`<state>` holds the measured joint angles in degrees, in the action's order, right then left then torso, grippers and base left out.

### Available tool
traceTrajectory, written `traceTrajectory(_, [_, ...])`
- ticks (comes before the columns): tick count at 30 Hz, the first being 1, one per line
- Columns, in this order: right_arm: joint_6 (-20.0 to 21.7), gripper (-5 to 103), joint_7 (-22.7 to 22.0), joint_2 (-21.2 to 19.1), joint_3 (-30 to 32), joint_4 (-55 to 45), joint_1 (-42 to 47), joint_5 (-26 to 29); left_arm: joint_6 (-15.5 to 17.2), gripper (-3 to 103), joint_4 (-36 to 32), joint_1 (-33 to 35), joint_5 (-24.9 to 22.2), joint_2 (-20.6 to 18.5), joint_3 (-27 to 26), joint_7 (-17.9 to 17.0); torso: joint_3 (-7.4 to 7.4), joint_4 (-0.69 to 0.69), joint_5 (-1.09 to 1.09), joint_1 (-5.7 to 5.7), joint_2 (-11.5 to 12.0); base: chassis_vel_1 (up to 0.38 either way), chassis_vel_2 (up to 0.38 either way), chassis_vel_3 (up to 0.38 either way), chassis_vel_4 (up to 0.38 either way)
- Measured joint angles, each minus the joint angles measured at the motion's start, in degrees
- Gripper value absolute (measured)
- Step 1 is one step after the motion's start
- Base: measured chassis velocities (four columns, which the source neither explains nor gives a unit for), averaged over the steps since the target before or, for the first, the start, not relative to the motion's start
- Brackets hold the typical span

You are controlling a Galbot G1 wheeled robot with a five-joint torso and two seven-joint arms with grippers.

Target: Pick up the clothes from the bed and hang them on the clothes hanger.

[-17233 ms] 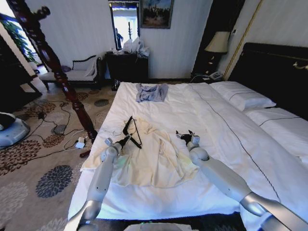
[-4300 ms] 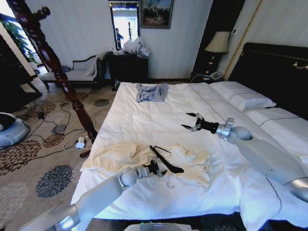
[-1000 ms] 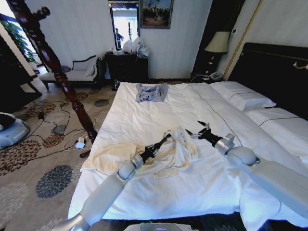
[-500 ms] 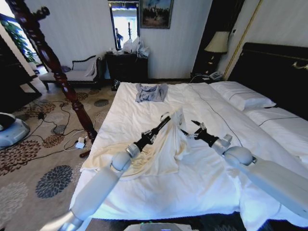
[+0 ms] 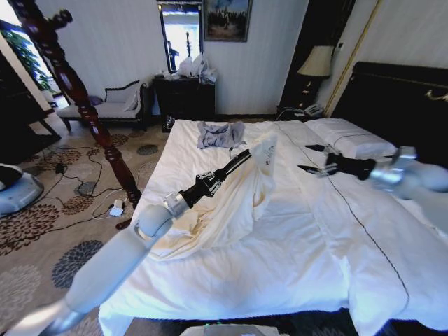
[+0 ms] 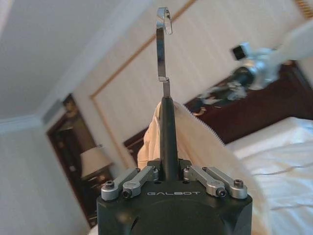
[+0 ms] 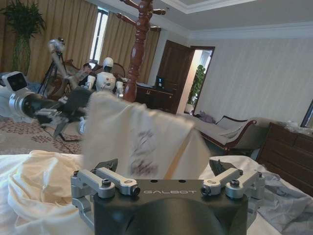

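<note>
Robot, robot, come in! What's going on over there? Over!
Left tool shut on hanger, cream shirt draped over it, lifted off bed. Right tool open, apart from shirt. Nothing blocking.

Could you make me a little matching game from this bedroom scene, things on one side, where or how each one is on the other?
Things:
1. clothes
2. clothes hanger
3. right gripper
4. grey-blue garment

States:
A. lying flat at the far end of the bed
B. open, holding nothing, above the sheets
C. clamped in the left gripper
D. draped from the hanger, its lower part on the bed

Pairs: 1-D, 2-C, 3-B, 4-A
</note>
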<state>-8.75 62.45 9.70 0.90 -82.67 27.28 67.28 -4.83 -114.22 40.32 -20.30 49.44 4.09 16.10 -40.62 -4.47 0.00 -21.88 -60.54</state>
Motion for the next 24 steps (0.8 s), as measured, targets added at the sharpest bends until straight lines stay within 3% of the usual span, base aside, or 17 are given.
traceTrajectory(9, [-0.5,100,0.9,-1.5,0.2,-1.4,-2.3,-5.4,-0.4,16,-1.9,0.4,1.3,-0.7,5.1,1.7,-0.01,0.03,0.0,0.0,0.0,0.0,0.0,0.0,0.0])
traceTrajectory(18, [-1.8,100,6.3,-4.4,0.1,-3.2,-1.6,-12.8,0.0,16,-2.2,-3.1,1.8,0.6,12.6,2.6,-0.01,0.02,0.0,0.0,0.0,0.0,0.0,0.0,0.0])
traceTrajectory(24, [-1.8,101,11.2,-4.3,0.1,-2.8,-1.5,-14.7,-0.2,16,-1.7,-4.2,1.8,1.3,13.8,2.9,-0.01,0.01,0.0,0.0,0.0,0.0,0.0,0.0,0.0])
